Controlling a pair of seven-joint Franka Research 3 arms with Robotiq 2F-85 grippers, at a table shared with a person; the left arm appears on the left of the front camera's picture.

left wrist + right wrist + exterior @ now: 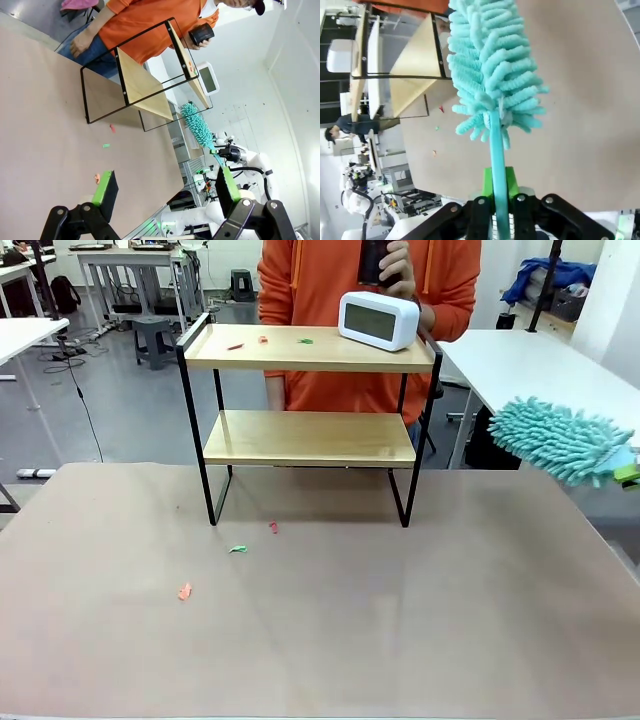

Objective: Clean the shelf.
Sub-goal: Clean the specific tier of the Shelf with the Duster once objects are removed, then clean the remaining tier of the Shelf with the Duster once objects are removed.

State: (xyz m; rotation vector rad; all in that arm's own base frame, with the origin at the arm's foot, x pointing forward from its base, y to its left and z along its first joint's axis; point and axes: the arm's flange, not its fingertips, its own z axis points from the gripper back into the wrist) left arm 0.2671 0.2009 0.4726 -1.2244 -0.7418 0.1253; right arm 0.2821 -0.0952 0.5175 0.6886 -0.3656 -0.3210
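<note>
Shelf (pixel 310 437) stands centre, far side; scraps (pixel 262 340) and clock (pixel 378 320) on top board. Right gripper (pixel 498 192) pinches duster (pixel 560 440) handle, off to shelf's right: approach step. Left gripper (pixel 165 187) spread, empty. Next: bring duster onto top board, sweep scraps, dodge clock

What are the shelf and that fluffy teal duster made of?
Shelf: boards look like light wood, matte, faint grain, possibly laminate; thin black frame looks like painted metal. Duster: soft noodle-like tufts, probably microfibre, on a smooth, plastic-looking teal handle.
</note>
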